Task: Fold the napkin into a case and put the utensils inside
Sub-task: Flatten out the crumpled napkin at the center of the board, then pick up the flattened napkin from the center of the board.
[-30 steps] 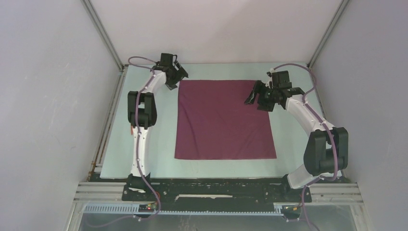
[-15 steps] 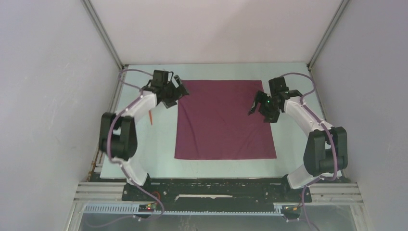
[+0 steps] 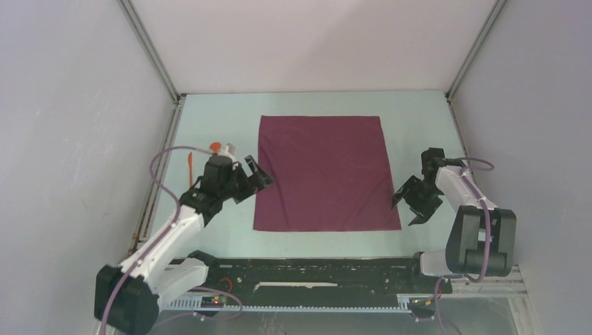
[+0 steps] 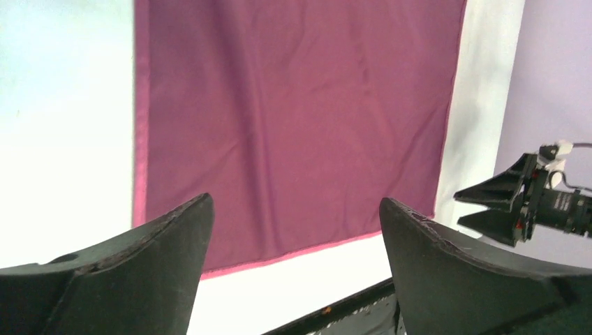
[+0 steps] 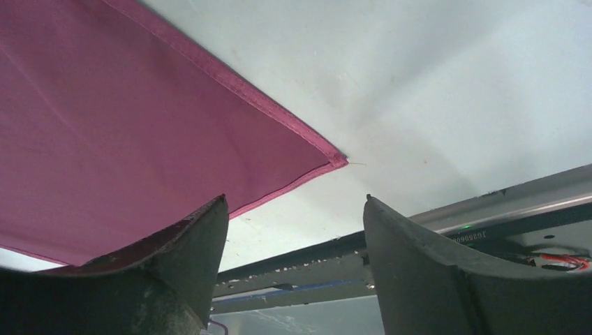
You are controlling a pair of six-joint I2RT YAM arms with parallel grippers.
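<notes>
The maroon napkin lies flat and unfolded as a full square on the pale table. No case shape shows. Two orange utensils lie left of it: a round-ended piece and a thin stick. My left gripper is open at the napkin's left edge, a little up from the near left corner. In the left wrist view the napkin fills the space beyond the left gripper. My right gripper is open just outside the near right corner. That corner of the napkin lies ahead of the right gripper.
The pale green table is walled by grey panels on the left, right and back. A black rail with both arm bases runs along the near edge. The left arm's purple cable loops over the table's left side.
Both arms have drawn back from the napkin's far corners towards the near side. The left arm's move uncovered the orange utensils. The napkin has not moved.
</notes>
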